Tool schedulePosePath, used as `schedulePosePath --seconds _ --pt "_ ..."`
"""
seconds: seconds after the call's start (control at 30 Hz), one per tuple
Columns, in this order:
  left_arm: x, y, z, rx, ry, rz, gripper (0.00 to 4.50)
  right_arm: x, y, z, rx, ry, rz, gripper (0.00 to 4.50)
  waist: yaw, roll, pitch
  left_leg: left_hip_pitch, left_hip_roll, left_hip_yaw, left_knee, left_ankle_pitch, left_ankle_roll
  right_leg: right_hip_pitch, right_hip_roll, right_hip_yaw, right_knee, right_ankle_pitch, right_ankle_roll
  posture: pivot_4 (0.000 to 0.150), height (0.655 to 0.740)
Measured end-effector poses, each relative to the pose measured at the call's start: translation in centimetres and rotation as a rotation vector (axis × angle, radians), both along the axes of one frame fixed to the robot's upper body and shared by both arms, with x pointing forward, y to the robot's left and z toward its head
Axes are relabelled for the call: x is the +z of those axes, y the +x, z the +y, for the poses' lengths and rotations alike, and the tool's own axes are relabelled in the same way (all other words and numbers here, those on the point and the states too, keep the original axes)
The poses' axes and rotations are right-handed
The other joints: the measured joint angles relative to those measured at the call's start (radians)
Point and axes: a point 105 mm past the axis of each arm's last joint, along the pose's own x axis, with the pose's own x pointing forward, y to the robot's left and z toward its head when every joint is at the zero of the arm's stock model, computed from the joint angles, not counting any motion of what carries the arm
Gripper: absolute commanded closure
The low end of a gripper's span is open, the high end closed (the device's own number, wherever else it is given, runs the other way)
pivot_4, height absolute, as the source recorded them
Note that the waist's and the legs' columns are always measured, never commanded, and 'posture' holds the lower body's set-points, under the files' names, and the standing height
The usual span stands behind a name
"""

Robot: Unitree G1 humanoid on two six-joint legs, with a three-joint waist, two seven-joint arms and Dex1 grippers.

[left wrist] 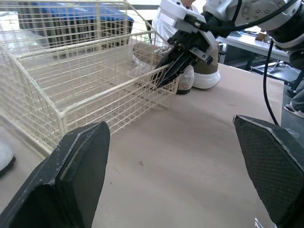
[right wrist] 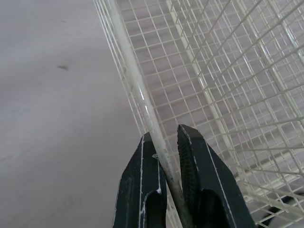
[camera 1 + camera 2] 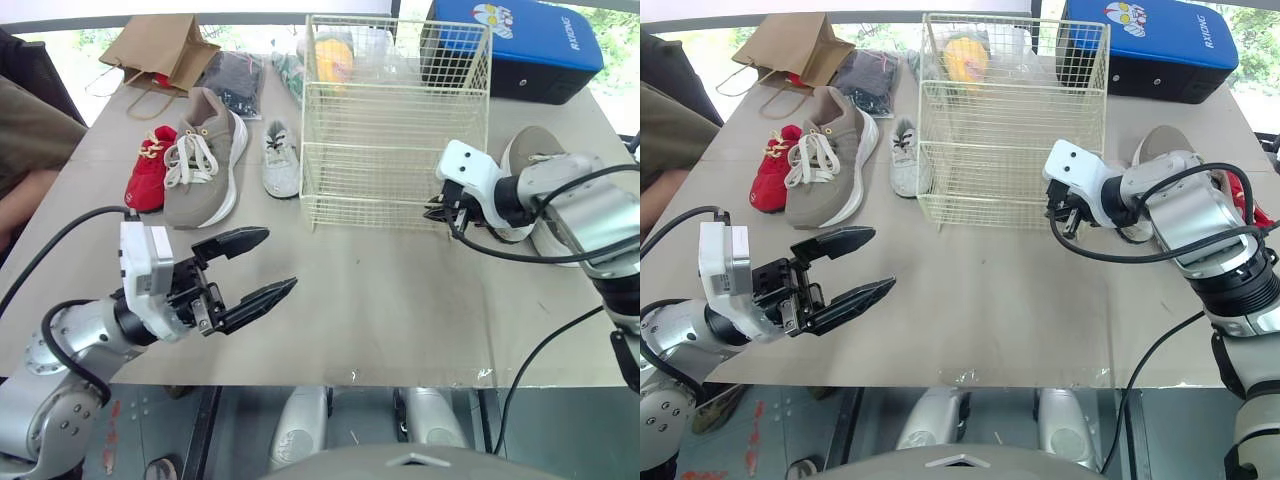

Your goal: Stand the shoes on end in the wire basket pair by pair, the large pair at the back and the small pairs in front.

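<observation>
Right pincer (image 2: pixel 166 137) clamped on a frame wire of the wire basket (image 3: pixel 400 150), low at its near right corner, fingers pinching the rod with hardly a gap. Basket stands toward the far edge of the table (image 3: pixel 400 320); no shoe in it that I can make out. Left pincer (image 3: pixel 280 258) hangs wide open over the near left corner, holding nothing. Grey large shoe (image 3: pixel 205 155), red small shoe (image 3: pixel 150 168) and pale small shoe (image 3: pixel 281 160) lie toward the far left corner; second large shoe (image 3: pixel 530 148) by the right edge. Likely steadying or shifting the basket — pull slow and level, grip firm, or the light frame may tip.
</observation>
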Motion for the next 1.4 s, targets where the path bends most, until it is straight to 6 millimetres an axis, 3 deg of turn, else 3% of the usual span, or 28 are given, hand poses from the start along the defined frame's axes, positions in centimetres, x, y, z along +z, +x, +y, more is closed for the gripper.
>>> schedulePosePath --seconds 0.33,0.63,1.03,1.13,1.23,1.33,1.4 --pt "-0.1 0.5 0.0 -0.006 -0.005 -0.011 0.00 0.0 -1.8 0.5 -0.058 0.014 0.017 4.47 -0.003 0.000 0.000 0.000 0.000 0.000 0.000 0.000 0.000 0.000 0.000 0.000 0.000 0.000 0.000 0.150 0.7400" --pt "-0.2 0.4 0.0 -0.008 -0.003 -0.019 0.00 -0.1 -3.0 0.7 0.024 0.009 0.020 4.47 -0.010 0.001 0.000 0.000 0.000 0.000 0.000 0.000 0.000 0.000 0.001 0.001 -0.001 0.000 0.000 0.150 0.7400" --pt "-0.8 0.2 0.2 0.001 -0.001 0.005 0.00 -0.5 -2.3 1.0 0.104 0.012 -0.050 4.47 -0.024 -0.002 -0.001 0.000 0.001 0.001 0.000 0.000 0.000 0.000 0.001 0.001 0.000 0.000 0.000 0.150 0.7400" --pt "-0.5 0.3 0.1 -0.007 0.006 -0.009 0.00 -0.7 -2.4 1.0 0.126 0.021 -0.068 3.40 -0.027 -0.002 -0.001 0.001 0.001 0.000 0.000 0.000 0.000 0.000 0.001 0.001 0.000 0.000 -0.001 0.150 0.7400" --pt "-0.1 0.3 -0.1 -0.026 0.018 -0.025 0.00 -0.3 -2.4 0.7 0.114 0.057 -0.096 1.92 -0.026 -0.002 -0.001 0.001 0.001 0.000 0.000 0.000 0.000 0.000 0.001 0.001 0.000 0.000 -0.001 0.150 0.7400" --pt "0.3 0.5 -0.8 -0.073 0.021 -0.031 0.00 2.2 -2.0 0.0 0.059 0.164 -0.199 0.42 -0.020 -0.002 -0.001 0.000 0.001 0.000 0.000 0.000 0.000 0.000 0.001 0.000 0.000 0.000 -0.001 0.150 0.7400" --pt "0.4 0.6 -1.3 -0.104 0.013 -0.030 0.00 3.9 -2.1 -0.8 0.021 0.228 -0.256 0.20 -0.016 -0.001 -0.001 0.000 0.001 0.000 0.000 0.000 0.000 0.000 0.001 0.000 0.000 0.000 -0.001 0.150 0.7400"
